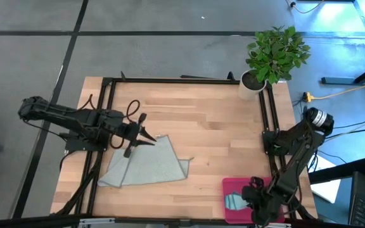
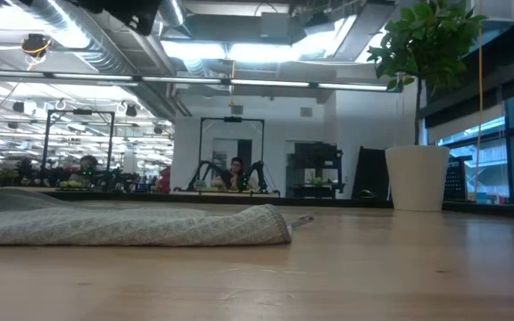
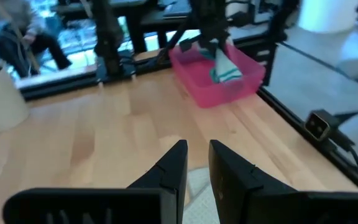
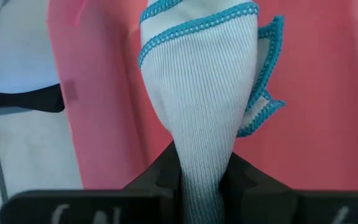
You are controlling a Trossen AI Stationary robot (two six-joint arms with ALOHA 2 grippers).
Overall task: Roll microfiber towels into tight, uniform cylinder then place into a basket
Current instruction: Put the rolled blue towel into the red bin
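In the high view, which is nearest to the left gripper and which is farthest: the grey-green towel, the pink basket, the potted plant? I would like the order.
From the left gripper:
1. Grey-green towel, directly under the fingertips, table's left half.
2. Pink basket, at the near right edge.
3. Potted plant, at the far right corner.

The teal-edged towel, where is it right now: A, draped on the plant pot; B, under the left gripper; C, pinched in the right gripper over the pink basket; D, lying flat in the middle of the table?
C: the right wrist view shows the teal-edged towel pinched in the right gripper, pink basket behind it.
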